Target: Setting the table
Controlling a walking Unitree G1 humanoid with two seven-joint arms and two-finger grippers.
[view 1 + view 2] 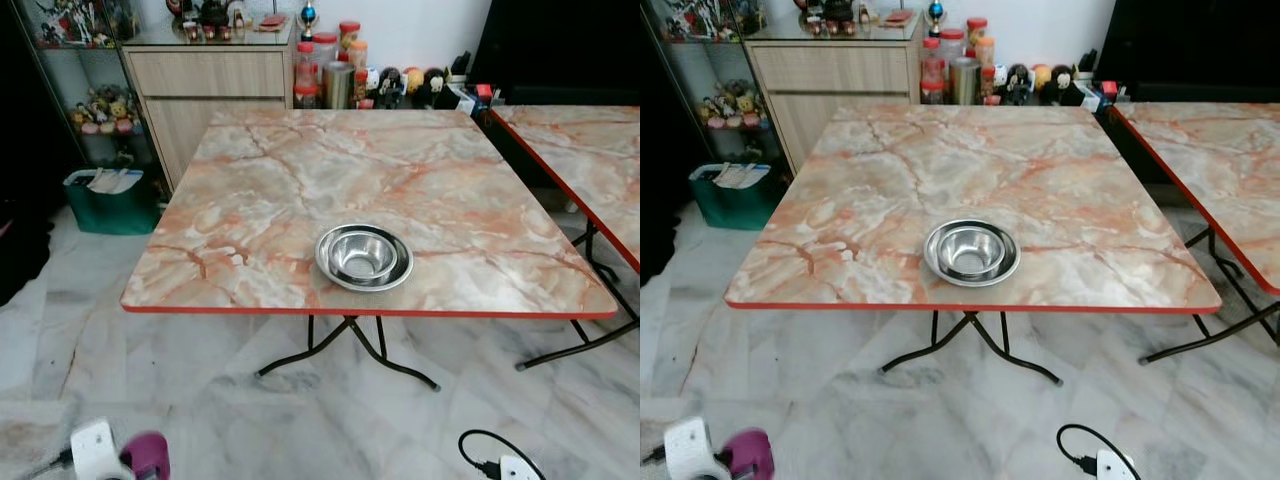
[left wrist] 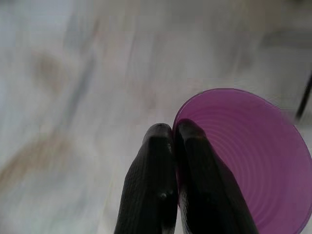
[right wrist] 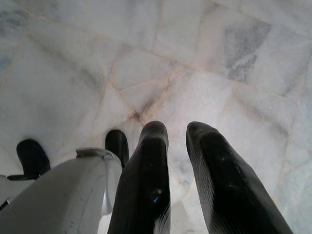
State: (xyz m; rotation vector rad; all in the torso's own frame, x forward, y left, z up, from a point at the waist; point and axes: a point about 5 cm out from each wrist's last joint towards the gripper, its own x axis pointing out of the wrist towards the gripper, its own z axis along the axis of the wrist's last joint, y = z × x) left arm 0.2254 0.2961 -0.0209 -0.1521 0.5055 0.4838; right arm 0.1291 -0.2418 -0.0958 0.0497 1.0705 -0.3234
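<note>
Purple cup (image 2: 253,161): plastic, ribbed inside, held low over the marble floor (image 3: 146,63) at robot's left, short of the table's near edge. Left gripper (image 2: 174,130) fingers closed on its rim, one finger inside the wall, one outside. Also seen bottom-left in head views, beside the white wrist housing.

Table (image 1: 300,180): square, marble-pattern top w/ red edging, black folding legs. Sits directly ahead of robot.

Steel bowl (image 1: 364,256): round, shiny, upright on the table, near the front edge, approx centre of it. Looks like two nested bowls, can't confirm.

Right gripper (image 3: 176,129): hangs idle over the floor, fingers slightly apart, holding nothing.

Second table (image 1: 590,150): same marble top, just right of the first, narrow gap between.

Wooden cabinet (image 1: 205,85): behind the table, against the wall; figurines on top.

Jars & tins (image 1: 325,75): clustered beside the cabinet, red lids.

Green bin (image 1: 105,200): floor, left of the cabinet, papers inside.

Black cable: on right arm's white wrist housing, bottom right.
</note>
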